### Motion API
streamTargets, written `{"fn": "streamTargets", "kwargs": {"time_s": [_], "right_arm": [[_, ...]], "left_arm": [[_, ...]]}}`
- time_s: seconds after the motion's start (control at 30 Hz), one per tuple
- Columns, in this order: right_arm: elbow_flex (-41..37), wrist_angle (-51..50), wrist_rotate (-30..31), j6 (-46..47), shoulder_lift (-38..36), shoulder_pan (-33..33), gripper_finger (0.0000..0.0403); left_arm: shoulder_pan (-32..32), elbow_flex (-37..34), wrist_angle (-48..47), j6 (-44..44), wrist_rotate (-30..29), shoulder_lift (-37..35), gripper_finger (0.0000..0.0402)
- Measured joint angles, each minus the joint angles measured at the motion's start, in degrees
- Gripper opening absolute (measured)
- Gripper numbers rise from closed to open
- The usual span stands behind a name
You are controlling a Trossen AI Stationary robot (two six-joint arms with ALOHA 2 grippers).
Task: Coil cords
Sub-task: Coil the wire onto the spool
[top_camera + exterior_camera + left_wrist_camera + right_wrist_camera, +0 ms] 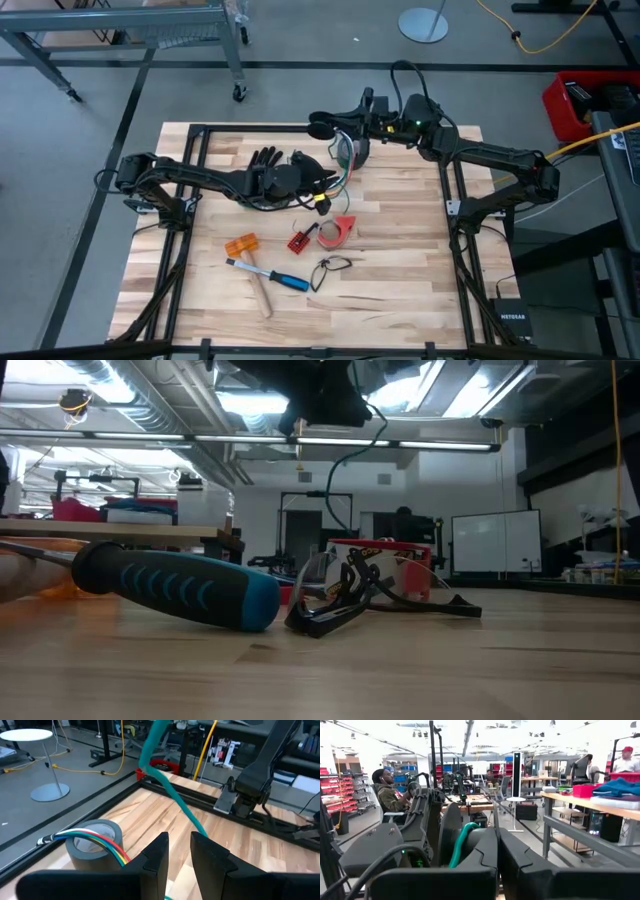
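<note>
High view: I'm seeing my right gripper [345,128] pinching the cords [343,160] near the table's [400,290] far edge; left gripper's [322,178] grip unclear.

Robotics lab or workshop, open-plan and industrial. Exposed ducts [90,375] and strip lights [345,438] overhead, grey concrete floor [80,150]. Red parts bins [342,790] on shelving, workbenches [585,805] with gear, a whiteboard [495,540] far back. Wooden tabletop [400,280] framed in black rails. Seated person [387,795] among other rigs; yellow cable [545,35] trailing on the floor.
</note>
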Motion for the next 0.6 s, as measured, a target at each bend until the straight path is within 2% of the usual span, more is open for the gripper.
{"fn": "streamTargets", "kwargs": {"time_s": [0.6], "right_arm": [[0.0, 3.9, -2.0, -0.8, 0.0, 0.0, 0.0001]], "left_arm": [[0.1, 0.0, 6.4, -2.5, -0.5, 0.6, 0.0072]]}}
